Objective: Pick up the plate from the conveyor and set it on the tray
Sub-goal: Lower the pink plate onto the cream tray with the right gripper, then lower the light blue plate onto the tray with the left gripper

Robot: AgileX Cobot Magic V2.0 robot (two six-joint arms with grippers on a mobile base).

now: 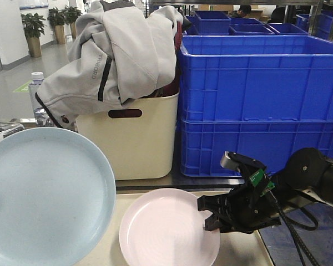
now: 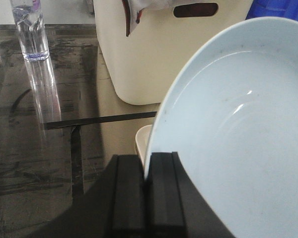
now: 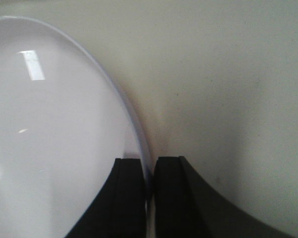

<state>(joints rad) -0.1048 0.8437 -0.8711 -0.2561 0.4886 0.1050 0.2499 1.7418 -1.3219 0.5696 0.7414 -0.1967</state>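
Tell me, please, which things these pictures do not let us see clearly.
- Conveyor: in no view.
- Left gripper: missing from the front view, behind the blue plate or past the edge.
- Tray outline: front view, covered by the pink plate and blue plate, cut by the bottom edge.
- Tub contents: front view, under the grey jacket.

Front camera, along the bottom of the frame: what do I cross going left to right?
light blue plate → pink plate → right gripper, clamped on the pink plate's right rim → right arm
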